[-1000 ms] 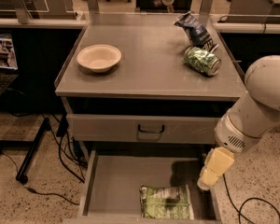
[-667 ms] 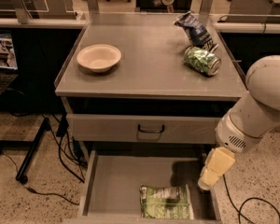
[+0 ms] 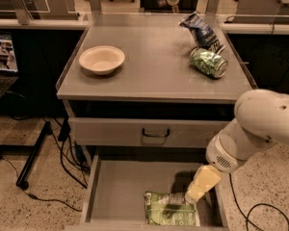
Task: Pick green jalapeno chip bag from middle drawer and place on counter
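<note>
The green jalapeno chip bag [image 3: 169,210] lies flat at the front right of the open middle drawer [image 3: 116,189]. My gripper [image 3: 195,192] hangs from the white arm at the right, low inside the drawer, its tip at the bag's upper right corner. The counter [image 3: 149,57] is the grey cabinet top above.
On the counter stand a cream bowl [image 3: 101,59] at the left, a dark blue snack bag [image 3: 201,31] and a shiny green can [image 3: 208,62] lying on its side at the right. A closed drawer with a dark loop handle [image 3: 155,133] sits above the open one. Cables lie on the floor at the left.
The gripper has dropped a little lower into the drawer, closer to the bag's right corner. The bag has not moved.
</note>
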`<action>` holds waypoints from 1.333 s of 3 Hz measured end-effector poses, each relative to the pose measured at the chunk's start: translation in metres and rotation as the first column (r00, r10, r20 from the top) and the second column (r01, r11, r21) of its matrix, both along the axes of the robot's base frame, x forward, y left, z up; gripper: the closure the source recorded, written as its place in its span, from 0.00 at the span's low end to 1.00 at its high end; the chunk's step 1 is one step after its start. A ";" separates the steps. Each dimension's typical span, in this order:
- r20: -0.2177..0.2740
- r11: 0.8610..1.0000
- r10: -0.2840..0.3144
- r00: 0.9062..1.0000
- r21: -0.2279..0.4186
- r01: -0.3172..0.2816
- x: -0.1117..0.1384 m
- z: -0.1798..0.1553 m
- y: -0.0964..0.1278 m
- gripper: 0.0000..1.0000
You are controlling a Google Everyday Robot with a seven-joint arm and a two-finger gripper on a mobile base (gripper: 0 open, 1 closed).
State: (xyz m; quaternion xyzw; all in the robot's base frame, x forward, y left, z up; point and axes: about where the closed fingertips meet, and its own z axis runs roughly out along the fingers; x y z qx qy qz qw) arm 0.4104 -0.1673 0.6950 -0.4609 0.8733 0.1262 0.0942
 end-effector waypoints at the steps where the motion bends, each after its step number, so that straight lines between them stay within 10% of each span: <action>1: 0.004 0.999 -0.032 0.999 0.025 0.032 0.011 -0.056 0.023 0.00; 4: -0.042 0.982 -0.070 0.997 0.175 0.076 0.014 -0.103 0.006 0.00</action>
